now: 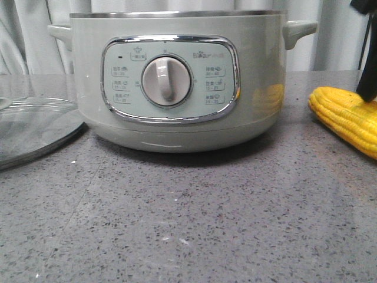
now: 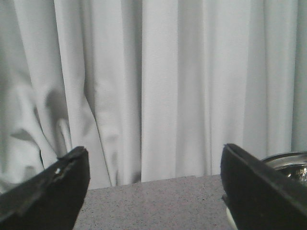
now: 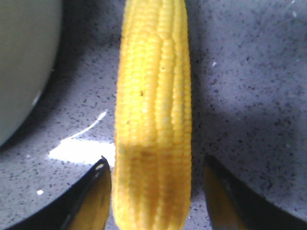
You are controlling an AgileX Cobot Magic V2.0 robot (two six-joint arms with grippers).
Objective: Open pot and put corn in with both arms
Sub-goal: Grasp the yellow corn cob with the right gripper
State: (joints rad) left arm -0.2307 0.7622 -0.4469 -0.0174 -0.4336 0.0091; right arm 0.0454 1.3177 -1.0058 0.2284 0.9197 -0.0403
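The pale grey-green pot stands open in the middle of the table, its steel rim bare. The yellow corn lies on the table to its right. In the right wrist view my right gripper is open and straddles the corn; one finger is very close to the cob, the other stands a little apart. One dark finger shows above the corn in the front view. My left gripper is open and empty, facing the curtain, with the pot's rim beside one finger.
The round glass lid lies flat on the table left of the pot. A pale curtain hangs behind the grey speckled table. The pot's wall is close beside the corn.
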